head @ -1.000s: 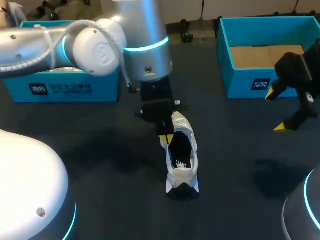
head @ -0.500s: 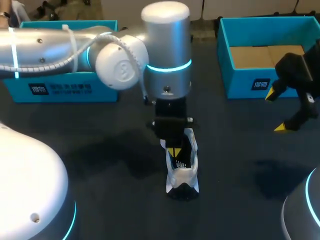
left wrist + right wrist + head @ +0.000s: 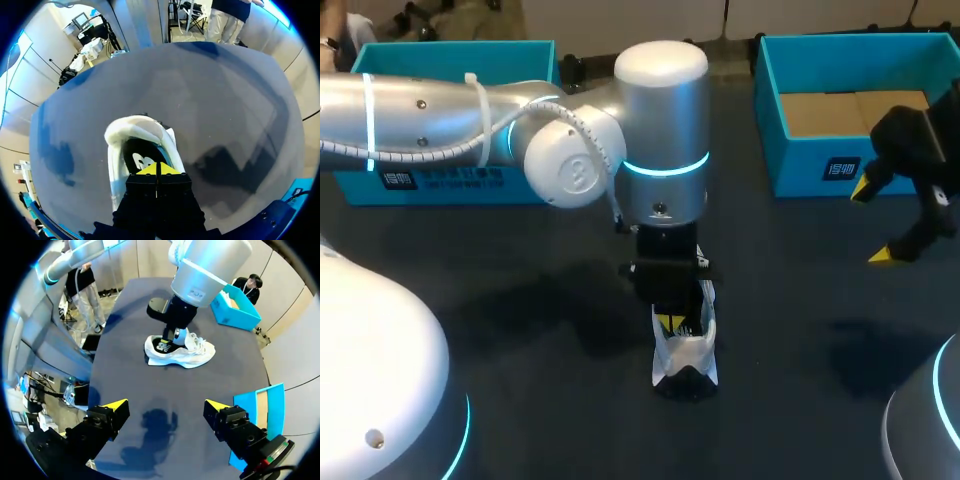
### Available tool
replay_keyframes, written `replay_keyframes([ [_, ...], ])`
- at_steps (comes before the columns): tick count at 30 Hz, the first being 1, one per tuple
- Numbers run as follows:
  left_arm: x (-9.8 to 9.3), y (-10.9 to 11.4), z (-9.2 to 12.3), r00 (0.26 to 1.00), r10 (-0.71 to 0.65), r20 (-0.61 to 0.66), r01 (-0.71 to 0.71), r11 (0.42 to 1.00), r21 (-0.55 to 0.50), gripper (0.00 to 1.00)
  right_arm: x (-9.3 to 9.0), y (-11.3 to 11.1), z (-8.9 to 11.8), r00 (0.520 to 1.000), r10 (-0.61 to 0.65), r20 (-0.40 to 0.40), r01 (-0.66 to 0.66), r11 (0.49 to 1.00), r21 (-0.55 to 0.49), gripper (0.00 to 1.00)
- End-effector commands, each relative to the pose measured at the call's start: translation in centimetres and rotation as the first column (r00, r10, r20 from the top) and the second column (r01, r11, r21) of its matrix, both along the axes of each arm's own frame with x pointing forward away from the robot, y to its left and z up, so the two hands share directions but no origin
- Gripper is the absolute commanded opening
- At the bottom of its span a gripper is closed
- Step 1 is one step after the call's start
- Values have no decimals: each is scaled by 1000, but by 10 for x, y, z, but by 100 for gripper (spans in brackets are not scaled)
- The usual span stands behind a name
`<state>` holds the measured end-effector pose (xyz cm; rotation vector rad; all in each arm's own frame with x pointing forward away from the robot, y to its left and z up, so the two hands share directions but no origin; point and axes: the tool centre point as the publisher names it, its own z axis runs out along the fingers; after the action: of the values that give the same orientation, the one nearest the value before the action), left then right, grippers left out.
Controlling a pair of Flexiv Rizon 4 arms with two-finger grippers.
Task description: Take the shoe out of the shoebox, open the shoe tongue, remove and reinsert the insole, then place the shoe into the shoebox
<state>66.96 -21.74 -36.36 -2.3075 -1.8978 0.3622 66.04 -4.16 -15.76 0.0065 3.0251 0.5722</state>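
A white shoe (image 3: 686,352) with a black heel stands on the dark table, its heel toward the near edge. My left gripper (image 3: 670,322) comes straight down into the shoe's opening and hides the tongue. In the left wrist view that gripper (image 3: 157,169) is shut, its yellow tips pressed together just over the black insole (image 3: 142,157) inside the white collar (image 3: 134,126). Whether they pinch anything I cannot tell. My right gripper (image 3: 873,222) hangs open far to the right, holding nothing. In the right wrist view the gripper (image 3: 166,406) faces the shoe (image 3: 186,353) from a distance.
An open blue shoebox (image 3: 802,165) with a cardboard floor stands at the back right, just behind my right gripper. A second blue box (image 3: 450,182) stands at the back left, partly behind my left arm (image 3: 470,105).
My left arm has swung right and toward the near edge. Its shut gripper went from the tongue end down into the shoe's opening. The shoe and the right arm have stayed put.
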Motion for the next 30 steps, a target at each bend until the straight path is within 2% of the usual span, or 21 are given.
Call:
replay_keyframes([
  [1, -2, 0, -10, 1000, 4, 4, -4, 1000, -6, 0, 3, 2, 0, 1000, 0, -4, 0, 1000, -4, 100],
  [11, -9, -3, -30, 999, 28, 29, -27, 999, -34, 0, 3, 2, 0, 1000, 0, -4, 0, 1000, -4, 100],
  [19, -2, -2, -5, 994, 40, 97, -35, 998, -51, 0, 3, 2, 0, 1000, 0, -4, 0, 1000, -4, 100],
  [22, -1, -4, -2, 992, 56, 109, -49, 997, -63, 0, 3, 2, 0, 1000, 0, -4, 0, 1000, -4, 100],
  [30, -1, -11, -23, 985, 108, 135, -99, 992, -71, 0, 3, 2, 0, 1000, 0, -4, 0, 1000, -4, 100],
])
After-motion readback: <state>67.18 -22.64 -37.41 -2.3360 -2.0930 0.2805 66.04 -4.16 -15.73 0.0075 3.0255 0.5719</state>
